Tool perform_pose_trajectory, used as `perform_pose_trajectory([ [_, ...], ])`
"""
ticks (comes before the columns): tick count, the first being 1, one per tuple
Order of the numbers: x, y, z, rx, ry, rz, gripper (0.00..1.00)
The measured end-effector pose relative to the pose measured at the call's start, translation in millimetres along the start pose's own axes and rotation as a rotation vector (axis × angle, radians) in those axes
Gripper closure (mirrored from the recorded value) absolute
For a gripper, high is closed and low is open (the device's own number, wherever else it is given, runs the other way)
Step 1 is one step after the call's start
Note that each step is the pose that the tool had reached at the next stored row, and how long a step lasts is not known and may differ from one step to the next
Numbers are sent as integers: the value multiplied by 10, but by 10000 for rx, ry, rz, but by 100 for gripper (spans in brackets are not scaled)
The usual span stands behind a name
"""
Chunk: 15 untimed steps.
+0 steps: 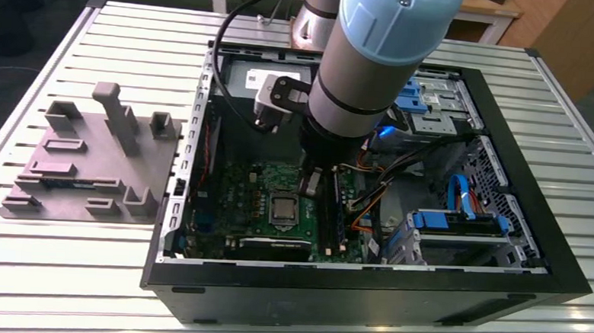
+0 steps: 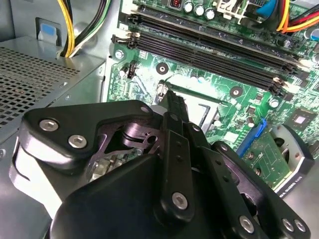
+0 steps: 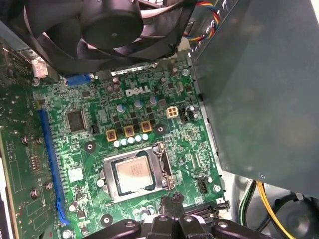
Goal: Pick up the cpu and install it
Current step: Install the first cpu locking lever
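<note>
First wrist view, cpu [image 3: 133,176] seated in motherboard socket [image 3: 134,174], gripper [image 3: 171,200] fingers pressed together, nothing held, just beside socket.

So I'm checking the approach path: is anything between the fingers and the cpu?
Nothing visible. In the first wrist view the cpu sits uncovered in its socket on the motherboard, with the fingers just beside the socket frame.

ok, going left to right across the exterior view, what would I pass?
Grey moulded parts tray on the slatted table → green motherboard with the small silver-topped cpu seated in its socket → the arm's black tool just beside the cpu → blue-tabbed drive cage at the case's far side.
</note>
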State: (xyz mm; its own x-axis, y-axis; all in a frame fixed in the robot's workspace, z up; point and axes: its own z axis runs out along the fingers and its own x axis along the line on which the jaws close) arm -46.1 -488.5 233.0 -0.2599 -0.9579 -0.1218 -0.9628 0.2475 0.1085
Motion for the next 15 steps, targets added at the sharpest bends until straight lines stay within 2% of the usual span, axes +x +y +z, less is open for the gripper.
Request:
perform_pose_trajectory([
  [5, 2, -1, 2, -49, 46, -406, 90],
  [15, 2, -1, 2, -59, 52, -471, 90],
])
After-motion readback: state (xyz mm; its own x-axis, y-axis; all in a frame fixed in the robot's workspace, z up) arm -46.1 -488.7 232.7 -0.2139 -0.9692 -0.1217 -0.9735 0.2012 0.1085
